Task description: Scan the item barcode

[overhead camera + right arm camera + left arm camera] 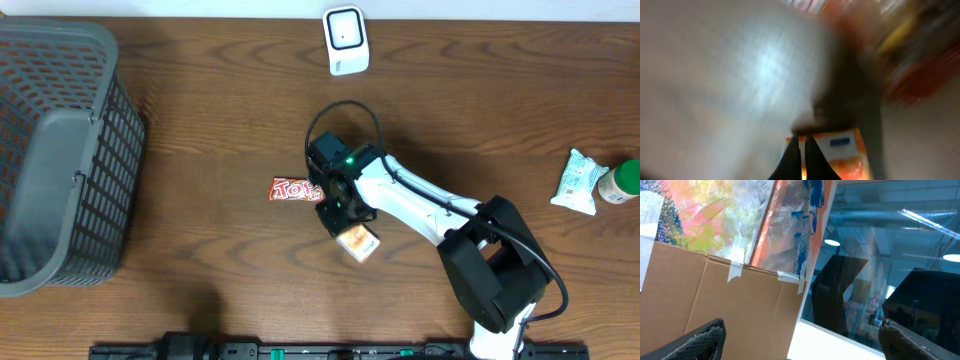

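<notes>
1. The right gripper [800, 144] has its fingers [790, 161] pressed together. The orange packet [842, 150] sits right at their tips. The wrist view is badly blurred, but they seem to be pinching the packet's edge rather than just touching it.

2. From above, the right gripper [338, 212] is over the middle of the table. The orange packet [360, 242] is at its near side, and a red candy bar [293, 189] lies on the wood just to its left.

3. The left gripper [802, 345] is spread wide and holds nothing. Its camera points off at cardboard and a window, and the overhead view does not show it over the table.

4. The white scanner [345, 40] stands at the far edge of the table, well apart from the packet, with bare wood between them.

5. Off to the sides, a grey basket [60, 150] sits at the left. A white pouch [577, 182] and a green bottle [622, 182] are at the right edge.

6. As I judge it, only the pick-up is done, if the grip is real. The packet has not yet been carried to the far side, turned so its barcode faces the scanner, and held there. No view shows a barcode, so I cannot tell which face carries it.
</notes>
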Robot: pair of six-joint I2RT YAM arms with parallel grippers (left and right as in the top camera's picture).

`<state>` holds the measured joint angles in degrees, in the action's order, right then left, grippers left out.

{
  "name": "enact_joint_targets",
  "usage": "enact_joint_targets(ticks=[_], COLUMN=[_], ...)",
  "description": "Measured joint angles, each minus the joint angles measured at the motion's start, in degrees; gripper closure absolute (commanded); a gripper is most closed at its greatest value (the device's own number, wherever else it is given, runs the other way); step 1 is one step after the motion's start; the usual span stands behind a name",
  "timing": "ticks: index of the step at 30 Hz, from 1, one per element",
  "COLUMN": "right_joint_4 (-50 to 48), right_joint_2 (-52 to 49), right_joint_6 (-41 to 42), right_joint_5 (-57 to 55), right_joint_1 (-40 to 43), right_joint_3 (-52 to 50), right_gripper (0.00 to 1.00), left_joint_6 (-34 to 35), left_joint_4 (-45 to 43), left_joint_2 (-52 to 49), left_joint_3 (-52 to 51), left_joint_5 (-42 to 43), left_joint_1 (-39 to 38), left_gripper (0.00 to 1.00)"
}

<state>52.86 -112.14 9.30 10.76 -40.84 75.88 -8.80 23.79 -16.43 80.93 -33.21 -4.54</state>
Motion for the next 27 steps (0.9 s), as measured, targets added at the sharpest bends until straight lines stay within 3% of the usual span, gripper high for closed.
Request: enact_joint_targets(ticks=[5, 10, 18, 27], right_joint_4=[10.4, 16.5, 18.7, 22.1], right_joint_2=[0.0, 0.0, 0.0, 0.0], right_joint_6=[-7.6, -11.4, -4.2, -1.9], right_joint_5=[4.2, 1.3, -17.6, -16.1], right_joint_1=[0.0, 0.0, 0.0, -0.1], right_joint_3=[0.0, 0.0, 0.0, 0.0], right_gripper=[0.99, 0.99, 0.99, 0.99], left_joint_6=[0.0, 0.0, 0.0, 0.0], left_joint_4=[0.0, 0.0, 0.0, 0.0], left_joint_2=[0.0, 0.0, 0.0, 0.0], left_joint_3=[0.0, 0.0, 0.0, 0.0], left_joint_5=[0.0, 0.0, 0.0, 0.0], left_joint_1=[0.0, 0.0, 0.0, 0.0], left_gripper=[0.02, 0.02, 0.02, 0.02])
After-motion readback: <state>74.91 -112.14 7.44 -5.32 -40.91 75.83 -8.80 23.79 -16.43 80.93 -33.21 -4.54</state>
